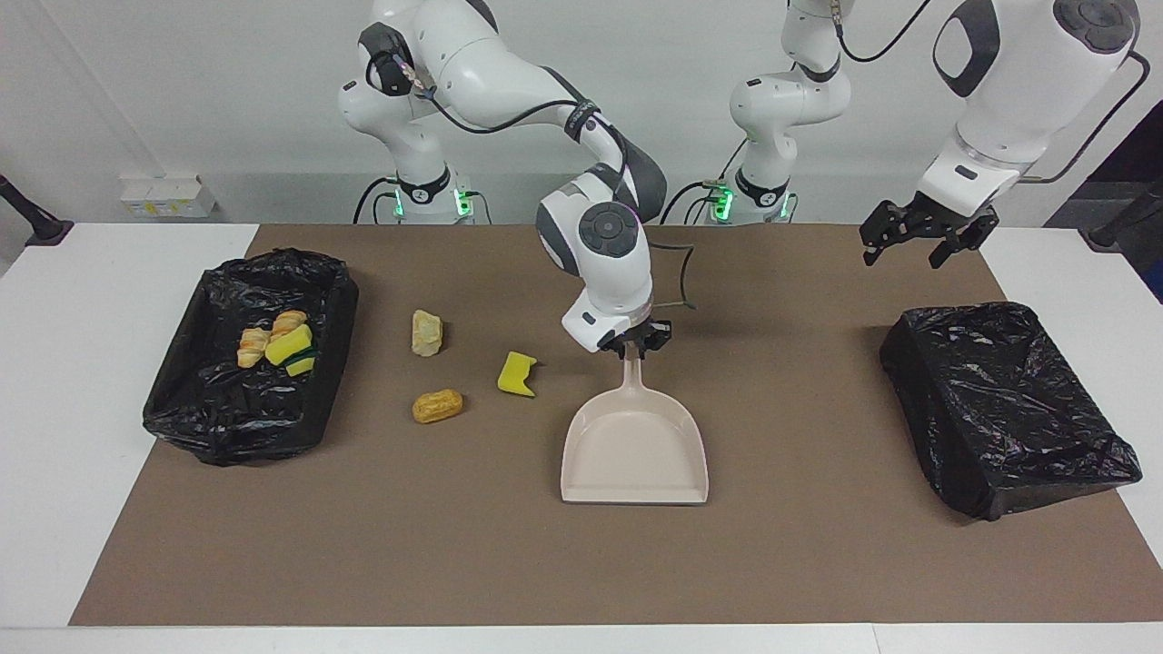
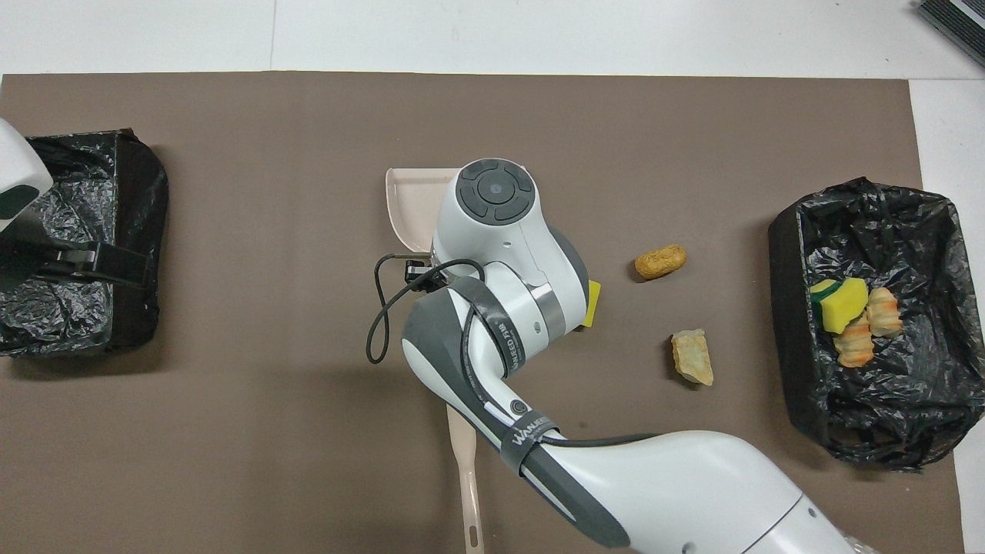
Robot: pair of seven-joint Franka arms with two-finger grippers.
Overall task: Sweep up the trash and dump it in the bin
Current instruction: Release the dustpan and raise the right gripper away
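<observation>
Grip unclear, the right tool (image 1: 636, 343) is sitting at the up-frame handle tip of the beige plastic dustpan (image 1: 633, 450) mid-frame, the loose yellow sponge chunk (image 1: 516, 374) is lying just frame-left of that handle, and the released left tool (image 1: 918, 241) is waiting upper right.

Two black plastic-lined bins sit on the brown mat — one (image 1: 250, 427) at the right arm's end of the table, one (image 1: 1004, 409) at the left arm's end. Six pieces of trash show: three loose on the mat — a pale crumbly lump (image 1: 425, 332), a golden-brown bread roll (image 1: 437, 406) and a bright yellow sponge chunk (image 1: 516, 374) — and three in the first bin, namely two striped tan pastries (image 1: 253, 347) (image 1: 289, 322) and one yellow-green sponge (image 1: 291, 349). There is one beige plastic dustpan (image 1: 634, 450), and two white robot arms.
</observation>
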